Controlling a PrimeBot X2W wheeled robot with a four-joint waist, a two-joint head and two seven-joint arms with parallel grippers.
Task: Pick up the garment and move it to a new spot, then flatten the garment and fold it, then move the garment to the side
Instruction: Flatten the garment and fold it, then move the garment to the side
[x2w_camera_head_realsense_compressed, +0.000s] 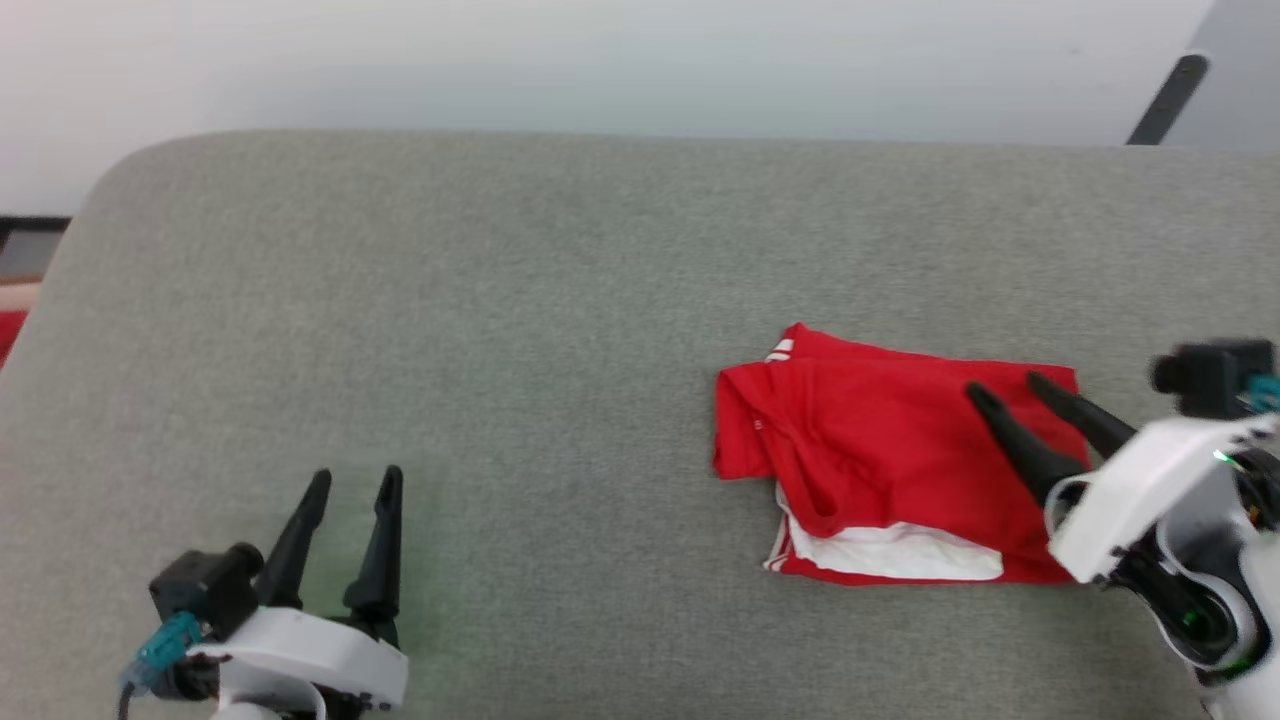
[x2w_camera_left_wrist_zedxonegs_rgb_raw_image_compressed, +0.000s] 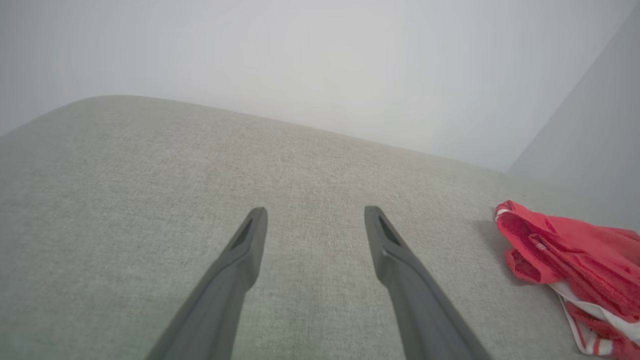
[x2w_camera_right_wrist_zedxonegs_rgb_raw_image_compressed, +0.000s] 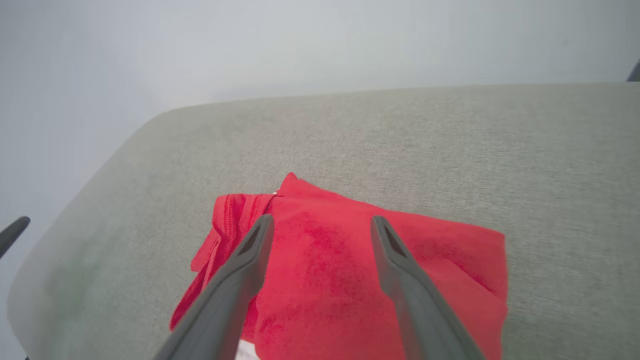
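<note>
Garment (x2w_camera_head_realsense_compressed: 890, 450) on the table (x2w_camera_head_realsense_compressed: 500, 300), right of centre, with one gripper over it and the other well apart at lower left.

In the head view the garment lies on the table in the lower right half of the frame. The right gripper (x2w_camera_head_realsense_compressed: 1005, 384) comes in from the lower right, its fingers over the garment's right part; whether they touch it cannot be told. The left gripper (x2w_camera_head_realsense_compressed: 356, 473) sits at the lower left over bare table, well apart from the garment. In the left wrist view the garment lies at the right edge of the frame, right of the fingers. A wall (x2w_camera_head_realsense_compressed: 600, 60) stands behind the table's far edge.
</note>
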